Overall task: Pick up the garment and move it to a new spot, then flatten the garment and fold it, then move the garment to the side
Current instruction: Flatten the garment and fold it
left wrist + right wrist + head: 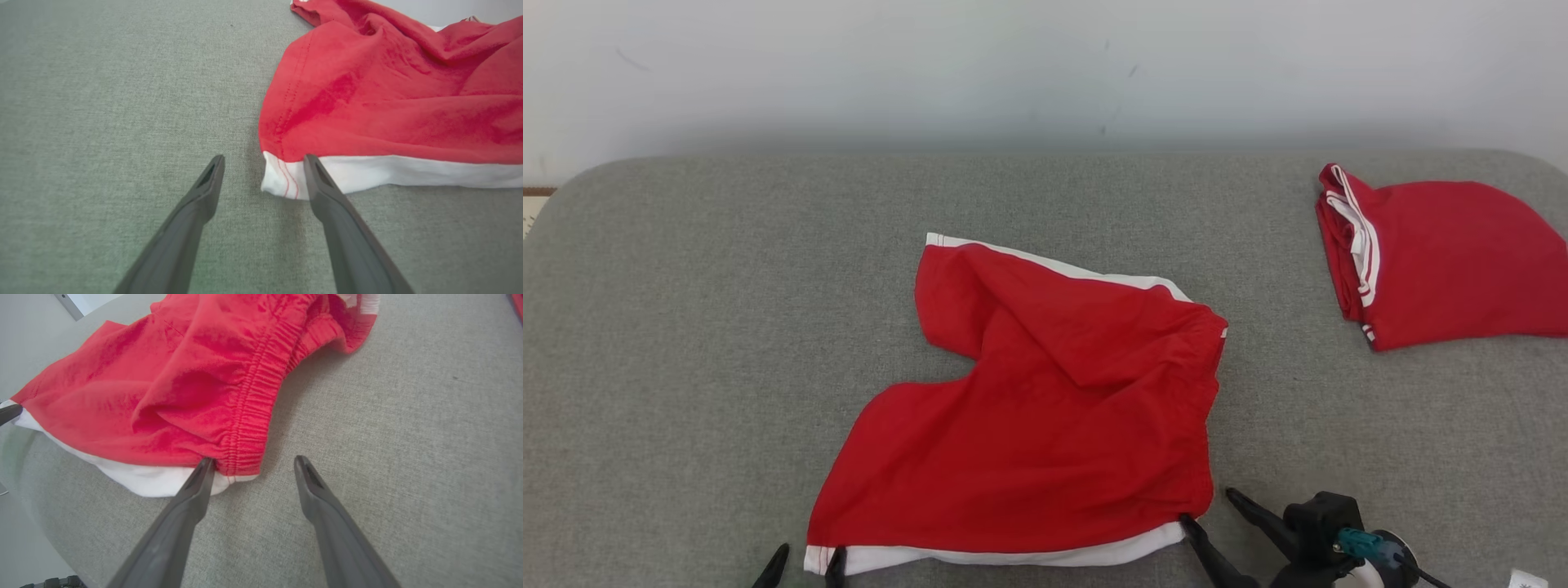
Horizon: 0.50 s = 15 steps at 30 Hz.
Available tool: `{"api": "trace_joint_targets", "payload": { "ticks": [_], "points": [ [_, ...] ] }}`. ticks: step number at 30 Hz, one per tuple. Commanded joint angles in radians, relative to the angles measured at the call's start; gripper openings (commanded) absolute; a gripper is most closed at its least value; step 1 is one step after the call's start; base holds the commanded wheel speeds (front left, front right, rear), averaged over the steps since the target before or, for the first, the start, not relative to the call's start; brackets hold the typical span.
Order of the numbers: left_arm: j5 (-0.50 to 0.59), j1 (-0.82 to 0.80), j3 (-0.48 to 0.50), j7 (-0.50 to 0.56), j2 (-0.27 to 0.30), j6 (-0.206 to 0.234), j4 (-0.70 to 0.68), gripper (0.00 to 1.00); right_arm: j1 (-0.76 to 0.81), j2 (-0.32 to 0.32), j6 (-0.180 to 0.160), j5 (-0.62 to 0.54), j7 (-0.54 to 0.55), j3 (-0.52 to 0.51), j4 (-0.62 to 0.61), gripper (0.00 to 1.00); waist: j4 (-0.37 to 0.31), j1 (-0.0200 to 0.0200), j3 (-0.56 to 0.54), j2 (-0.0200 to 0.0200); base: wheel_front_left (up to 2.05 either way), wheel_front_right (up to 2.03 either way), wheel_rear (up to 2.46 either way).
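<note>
The garment (1045, 425) is a pair of red shorts with white trim, lying rumpled in the middle of the grey table (686, 327), its upper part creased over itself. My left gripper (805, 563) stands open at the near left corner. In the left wrist view that white hem corner (286, 179) lies between the fingers of the left gripper (264, 159). My right gripper (1209, 508) is open at the near right corner. In the right wrist view the elastic waistband end (241, 461) sits just ahead of the right gripper (254, 460), and one fingertip (206, 465) overlaps the white trim.
A second red garment (1445, 261), folded, lies at the far right of the table. A pale wall (1045, 73) runs behind the table's far edge. Bare grey cloth stretches to the left (102, 102) and between the two garments (1274, 367).
</note>
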Motion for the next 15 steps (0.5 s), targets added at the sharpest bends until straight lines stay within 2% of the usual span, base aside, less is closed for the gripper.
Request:
{"api": "trace_joint_targets", "payload": {
  "ticks": [1,6,7,8,9,10,15],
  "points": [
    [-0.002,-0.011,-0.007,-0.005,0.011,0.000,0.014,1.00,-0.013,-0.007,-0.001,0.009,0.000,0.009,0.004,1.00,0.001,-0.0001,0.005,-0.0001,0.00,0.00,0.00],
    [-0.024,-0.050,-0.057,-0.005,0.024,0.000,0.062,1.00,-0.064,-0.015,-0.001,0.030,0.019,0.079,0.031,1.00,0.003,-0.0001,0.018,-0.0001,0.00,0.00,0.00],
    [-0.039,-0.057,-0.070,-0.005,0.025,0.000,0.072,1.00,-0.072,-0.016,-0.001,0.039,0.020,0.092,0.037,0.92,0.003,-0.0001,0.020,-0.0001,0.00,0.00,0.00],
    [-0.048,-0.064,-0.081,-0.005,0.028,0.000,0.081,0.94,-0.080,-0.018,-0.001,0.045,0.018,0.099,0.042,0.58,0.005,-0.0001,0.022,-0.0001,0.00,0.00,0.00],
    [-0.051,-0.070,-0.091,-0.005,0.033,0.000,0.093,0.43,-0.088,-0.021,-0.001,0.050,0.014,0.107,0.048,0.31,0.006,-0.0001,0.023,-0.0001,0.00,0.00,0.00],
    [-0.061,-0.075,-0.103,-0.005,0.035,0.000,0.103,0.00,-0.095,-0.023,-0.001,0.055,0.009,0.112,0.053,0.00,0.007,-0.0001,0.023,-0.0001,0.00,0.00,0.00],
    [-0.089,-0.077,-0.123,-0.004,0.041,0.000,0.109,0.00,-0.111,-0.031,-0.001,0.076,-0.023,0.121,0.076,0.00,0.011,-0.0001,0.014,-0.0001,0.00,0.00,0.00]
  ]
}}
